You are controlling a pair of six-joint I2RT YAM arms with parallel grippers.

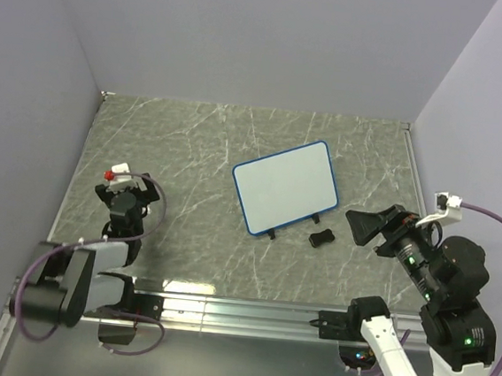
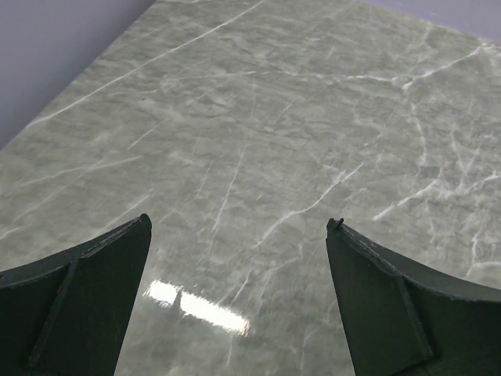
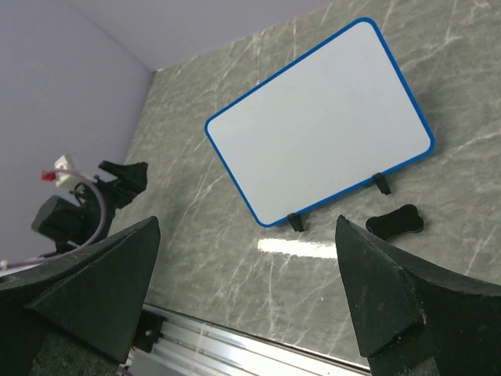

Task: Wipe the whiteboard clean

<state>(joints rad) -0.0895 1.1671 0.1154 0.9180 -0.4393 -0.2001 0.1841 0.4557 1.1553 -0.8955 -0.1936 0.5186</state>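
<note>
Lying blank on the bench (image 1: 175,234): whiteboard (image 1: 285,186), eraser (image 1: 321,239) just beside. Both claws, left (image 2: 239,235) and right (image 3: 246,235), gaping wide, holding nothing. Risking shoving the propped board if pressing hard.

eraser (image 1: 321,239) just before whiteboard (image 1: 286,187)

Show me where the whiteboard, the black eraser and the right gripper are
whiteboard (image 1: 287,186): top external view, middle of its white surface.
black eraser (image 3: 395,221): right wrist view, middle of its top.
right gripper (image 3: 246,294): right wrist view, midway between its open fingertips.
</note>
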